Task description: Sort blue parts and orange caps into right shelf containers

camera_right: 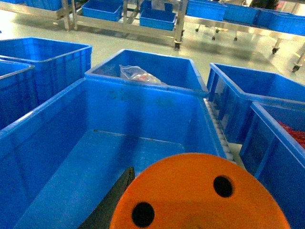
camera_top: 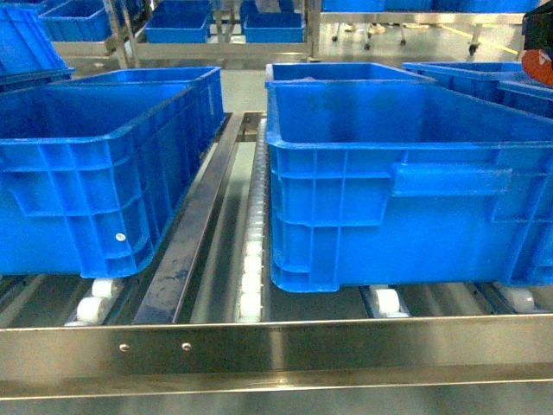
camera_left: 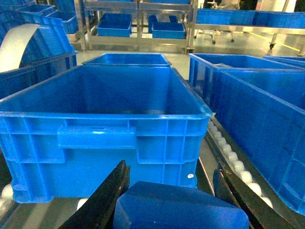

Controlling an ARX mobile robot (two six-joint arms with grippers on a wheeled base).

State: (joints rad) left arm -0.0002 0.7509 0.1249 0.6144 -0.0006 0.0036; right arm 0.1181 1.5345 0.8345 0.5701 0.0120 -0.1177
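In the head view you face two large blue crates on a steel roller rack (camera_top: 259, 346). The left crate (camera_top: 95, 173) fills the left half of the frame. A dark metal rail and a line of white rollers (camera_top: 251, 259) run between it and the right crate (camera_top: 406, 181), which fills the right half. Both crates sit with their long sides running away from you.

In the left wrist view, at the bottom centre, the left gripper (camera_left: 174, 200) is clenched on a blue part (camera_left: 181, 210); its black fingers (camera_left: 107, 200) press against the part on either side. The part's rounded top faces the camera, just in front of the left crate's near wall.

In the right wrist view, at the lower right, an orange cap (camera_right: 200, 195) is seen end-on, flat top with two small holes towards the camera, above the right crate's near end. One black finger (camera_right: 114, 200) of the right gripper touches its left side; you cannot see the other finger, so I cannot tell the grip.
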